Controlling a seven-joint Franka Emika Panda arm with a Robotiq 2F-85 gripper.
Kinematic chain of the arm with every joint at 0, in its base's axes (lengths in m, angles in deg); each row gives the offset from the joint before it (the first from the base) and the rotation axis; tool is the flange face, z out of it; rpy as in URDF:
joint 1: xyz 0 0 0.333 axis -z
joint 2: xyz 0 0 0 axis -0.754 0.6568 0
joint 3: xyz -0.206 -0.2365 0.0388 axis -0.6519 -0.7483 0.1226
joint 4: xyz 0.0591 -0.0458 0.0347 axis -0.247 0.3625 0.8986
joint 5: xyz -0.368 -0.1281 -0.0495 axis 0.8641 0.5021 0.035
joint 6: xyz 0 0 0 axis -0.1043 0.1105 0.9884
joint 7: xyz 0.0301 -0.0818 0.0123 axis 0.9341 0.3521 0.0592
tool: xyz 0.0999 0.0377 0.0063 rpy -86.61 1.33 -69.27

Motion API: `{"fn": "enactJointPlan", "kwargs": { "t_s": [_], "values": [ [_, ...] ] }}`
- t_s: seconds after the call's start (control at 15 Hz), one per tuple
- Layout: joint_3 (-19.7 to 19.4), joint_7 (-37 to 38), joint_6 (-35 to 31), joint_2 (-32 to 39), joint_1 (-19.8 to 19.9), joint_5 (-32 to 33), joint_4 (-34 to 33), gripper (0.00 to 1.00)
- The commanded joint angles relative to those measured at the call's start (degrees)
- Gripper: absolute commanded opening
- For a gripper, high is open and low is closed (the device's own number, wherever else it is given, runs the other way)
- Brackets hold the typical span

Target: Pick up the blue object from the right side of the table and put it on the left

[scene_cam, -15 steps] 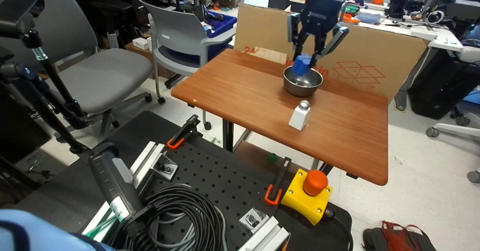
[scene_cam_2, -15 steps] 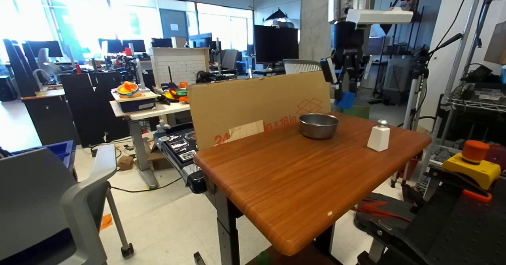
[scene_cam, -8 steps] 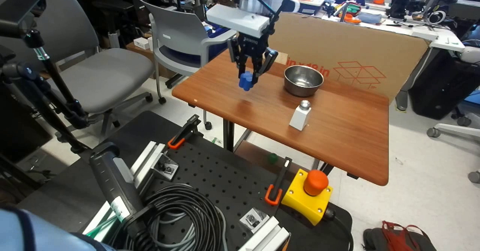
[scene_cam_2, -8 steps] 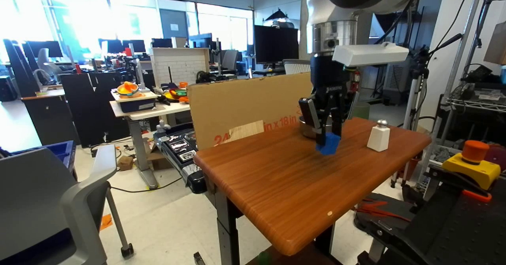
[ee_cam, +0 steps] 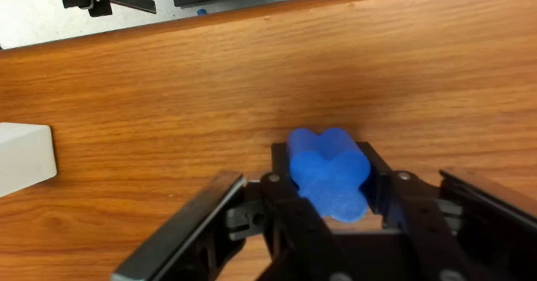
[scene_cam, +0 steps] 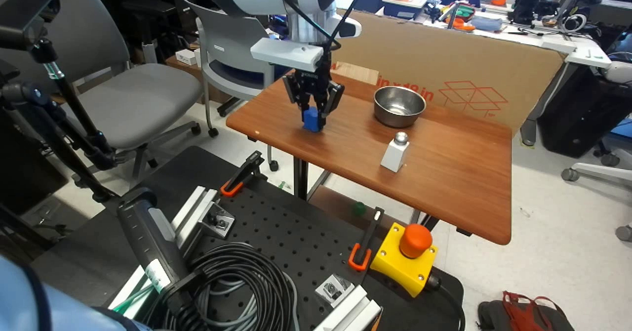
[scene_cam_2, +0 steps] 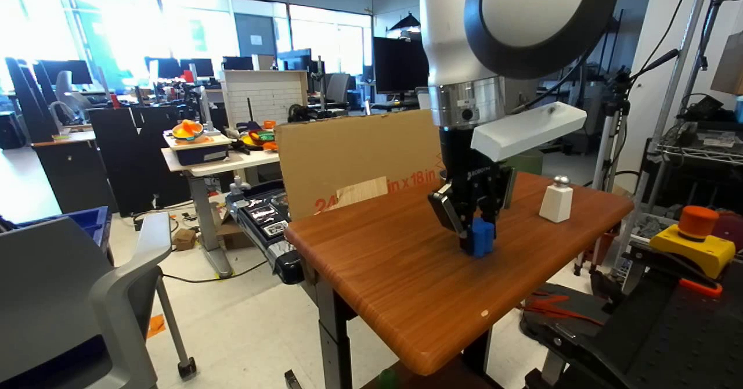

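The blue object [scene_cam: 311, 119] is a small bright blue block with rounded lobes, at the end of the table [scene_cam: 459, 183] near the grey chair. It also shows in an exterior view [scene_cam_2: 484, 238] and in the wrist view [ee_cam: 329, 172]. My gripper [scene_cam: 313, 118] points down, slightly tilted, with its black fingers on both sides of the block, shut on it. The fingertips are at or just above the table top; I cannot tell whether the block touches the wood. In the wrist view the gripper [ee_cam: 325, 165] comes in from the bottom.
A steel bowl [scene_cam: 397, 113] and a small white upright object [scene_cam: 395, 155] stand on the table. The white object also shows in the wrist view [ee_cam: 25, 157]. A cardboard sheet [scene_cam: 474, 74] stands along the far edge. A grey chair [scene_cam: 232, 49] is close to the table's end.
My gripper has carried the blue object from above the table beside the bowl, away from it towards the table's chair end, and has come down to about table level. The bowl and white object have not moved.
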Motion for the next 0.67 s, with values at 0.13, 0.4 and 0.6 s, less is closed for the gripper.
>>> {"fn": "enactJointPlan", "kwargs": {
  "t_s": [0.13,0.4,0.6],
  "values": [
    [-1.05,-0.12,3.65,-1.87,-1.24,2.1,1.14,0.84],
    [-0.76,-4.18,3.03,-9.08,0.43,2.58,6.81,1.0],
    [-0.24,-11.25,4.73,-16.52,3.82,1.21,11.77,1.0]
  ]
}}
